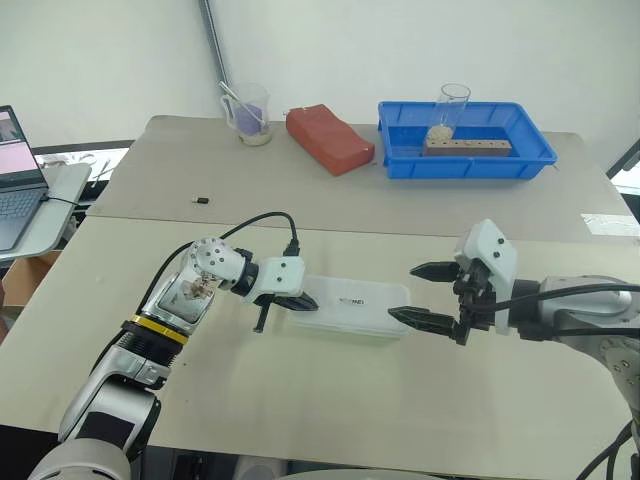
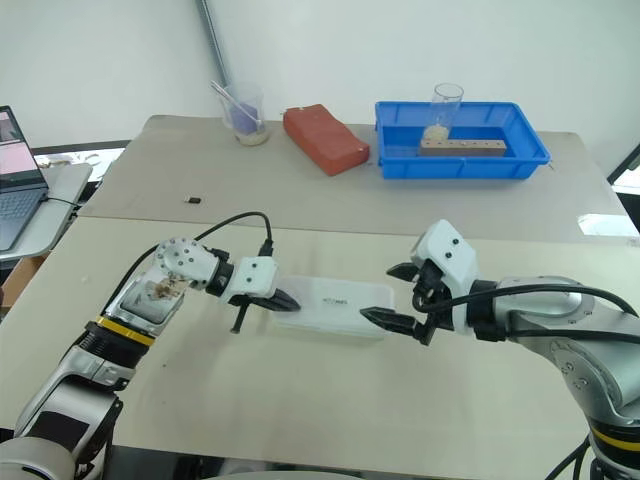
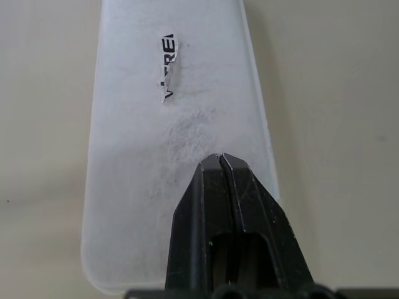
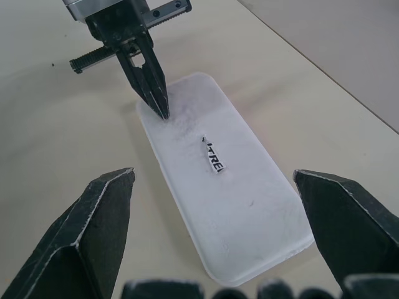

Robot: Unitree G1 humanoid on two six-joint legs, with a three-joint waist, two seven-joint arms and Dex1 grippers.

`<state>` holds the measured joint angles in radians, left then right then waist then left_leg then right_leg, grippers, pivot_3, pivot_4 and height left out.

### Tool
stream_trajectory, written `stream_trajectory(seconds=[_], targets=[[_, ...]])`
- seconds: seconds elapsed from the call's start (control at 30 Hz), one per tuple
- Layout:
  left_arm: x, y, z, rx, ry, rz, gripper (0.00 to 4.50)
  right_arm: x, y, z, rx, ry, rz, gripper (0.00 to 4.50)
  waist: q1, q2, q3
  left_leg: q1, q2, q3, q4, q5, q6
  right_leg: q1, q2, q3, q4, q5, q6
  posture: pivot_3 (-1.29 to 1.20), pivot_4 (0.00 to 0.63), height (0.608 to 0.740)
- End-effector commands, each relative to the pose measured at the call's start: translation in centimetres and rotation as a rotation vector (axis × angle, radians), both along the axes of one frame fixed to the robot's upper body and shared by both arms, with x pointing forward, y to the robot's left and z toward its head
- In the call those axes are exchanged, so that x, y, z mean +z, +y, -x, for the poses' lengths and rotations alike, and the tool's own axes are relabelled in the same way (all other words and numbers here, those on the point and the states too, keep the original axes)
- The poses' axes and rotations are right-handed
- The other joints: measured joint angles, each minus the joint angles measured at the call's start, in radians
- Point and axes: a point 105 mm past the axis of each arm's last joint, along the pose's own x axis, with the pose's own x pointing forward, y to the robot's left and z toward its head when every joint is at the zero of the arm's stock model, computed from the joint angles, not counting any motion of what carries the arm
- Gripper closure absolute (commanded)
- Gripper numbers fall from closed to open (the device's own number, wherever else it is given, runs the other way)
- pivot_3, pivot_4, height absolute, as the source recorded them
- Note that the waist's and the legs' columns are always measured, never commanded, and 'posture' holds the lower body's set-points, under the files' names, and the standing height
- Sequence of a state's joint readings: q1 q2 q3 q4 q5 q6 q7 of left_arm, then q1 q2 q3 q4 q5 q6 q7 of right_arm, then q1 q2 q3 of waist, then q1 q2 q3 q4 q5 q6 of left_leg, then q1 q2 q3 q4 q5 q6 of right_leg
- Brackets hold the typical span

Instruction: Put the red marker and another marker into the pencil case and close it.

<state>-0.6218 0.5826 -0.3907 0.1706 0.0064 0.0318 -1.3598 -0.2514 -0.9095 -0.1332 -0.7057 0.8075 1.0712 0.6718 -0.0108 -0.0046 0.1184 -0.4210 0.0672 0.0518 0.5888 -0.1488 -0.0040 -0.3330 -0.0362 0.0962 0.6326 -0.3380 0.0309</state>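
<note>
The pencil case lies closed, lid up, on the table between both grippers (no markers visible). Left gripper, fingers pressed together, tips at the lid; right gripper stands wide, empty. Closing step; next, verify latch.

Bright, even, diffuse light; soft faint shadows; no glare; sharp focus.

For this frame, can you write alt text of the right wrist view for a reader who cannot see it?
A closed translucent white pencil case lies flat on a beige table, its lid printed with partly worn dark letters. The left pincer, shut, points down with its tip at the case's far end. The right pincer's two black fingers stand wide open in the foreground, on either side of the case.
</note>
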Motion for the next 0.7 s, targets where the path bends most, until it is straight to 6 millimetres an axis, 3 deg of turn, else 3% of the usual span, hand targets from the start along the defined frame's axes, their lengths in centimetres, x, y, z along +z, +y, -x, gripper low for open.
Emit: stream_trajectory(seconds=[0.03,0.17,0.23,0.37,0.5,0.7], targets=[[-0.7,0.3,0.0,0.02,0.02,-0.022,4.42,0.8,0.1,-0.2,0.008,-0.053,-0.005,0.0,-0.001,0.0,0.0,0.0,0.0,0.0,0.0,0.0,0.0,0.0,0.0,0.0,0.0,0.0,0.0,0.0,0.15,0.74],[3.1,0.8,-0.9,0.092,-0.024,0.107,4.42,0.7,-0.5,-0.5,0.01,-0.053,0.002,0.0,-0.002,0.001,-0.001,0.0,0.0,0.0,0.0,0.0,0.0,-0.001,0.0,0.0,0.001,0.0,0.0,0.0,0.15,0.74],[5.5,1.4,-1.6,0.184,-0.024,0.222,3.92,0.5,-1.2,-0.7,0.005,-0.051,0.013,0.0,-0.003,0.001,-0.001,-0.001,0.0,0.0,0.0,0.0,0.0,-0.001,0.0,0.0,0.001,0.0,0.0,0.0,0.15,0.74],[8.3,5.0,-1.1,0.339,0.022,0.327,2.16,-0.2,-3.2,-1.4,-0.017,-0.057,0.059,0.0,-0.004,0.001,-0.001,-0.001,0.0,0.0,0.0,0.0,0.0,-0.001,0.0,0.0,0.0,0.0,0.0,0.0,0.15,0.74],[8.0,9.4,0.0,0.503,0.082,0.335,0.06,-0.8,-4.4,-1.6,-0.008,-0.06,0.102,0.0,-0.01,0.0,0.0,0.002,0.001,0.001,-0.002,0.0,0.0,0.0,0.0,0.0,0.001,0.0,0.0,0.0,0.15,0.74],[7.2,12.9,1.8,0.637,0.011,0.286,0.06,-0.5,-5.5,-2.2,-0.02,-0.079,0.104,0.0,-0.003,-0.003,0.001,0.008,0.001,0.003,-0.007,0.0,0.0,-0.002,-0.002,0.0,0.0,-0.001,-0.001,0.0,0.15,0.74]])
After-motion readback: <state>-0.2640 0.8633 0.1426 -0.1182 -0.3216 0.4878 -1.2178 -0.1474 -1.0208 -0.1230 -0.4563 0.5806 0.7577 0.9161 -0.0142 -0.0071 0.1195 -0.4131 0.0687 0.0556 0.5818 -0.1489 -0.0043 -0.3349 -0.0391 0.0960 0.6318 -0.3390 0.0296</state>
